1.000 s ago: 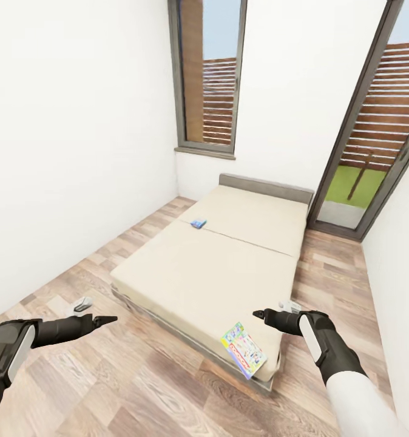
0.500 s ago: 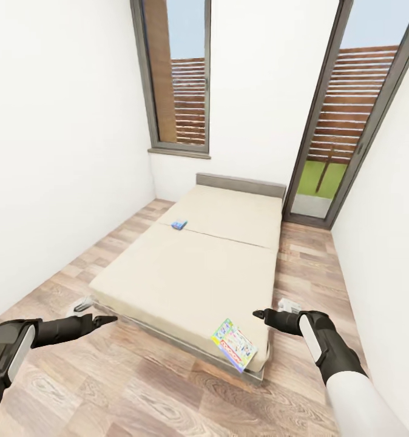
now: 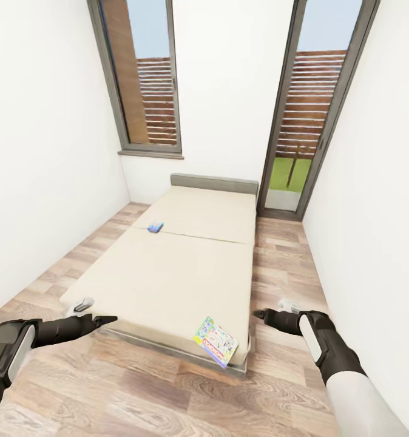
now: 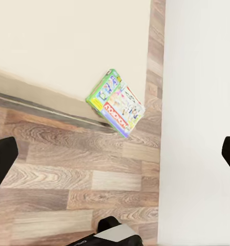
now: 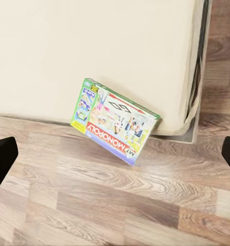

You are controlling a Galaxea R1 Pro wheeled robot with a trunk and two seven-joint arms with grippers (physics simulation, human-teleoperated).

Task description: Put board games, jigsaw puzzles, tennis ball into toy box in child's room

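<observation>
Facing the bed (image 3: 186, 273) in the child's room. Monopoly board game (image 3: 216, 342) flat on near right corner, overhanging the edge (banner readable at right wrist (image 5: 115, 128)). Blue board game (image 3: 155, 227) at left edge, mid-bed. Left claw (image 3: 110, 318) and right claw (image 3: 256, 314) out front, empty; opening width: cannot tell.

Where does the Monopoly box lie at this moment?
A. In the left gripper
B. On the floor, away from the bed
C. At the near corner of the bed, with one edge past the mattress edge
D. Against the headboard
C: the Monopoly box lies on the near corner of the bed, and the right wrist view shows its lower edge hanging past the mattress over the floor.
</observation>
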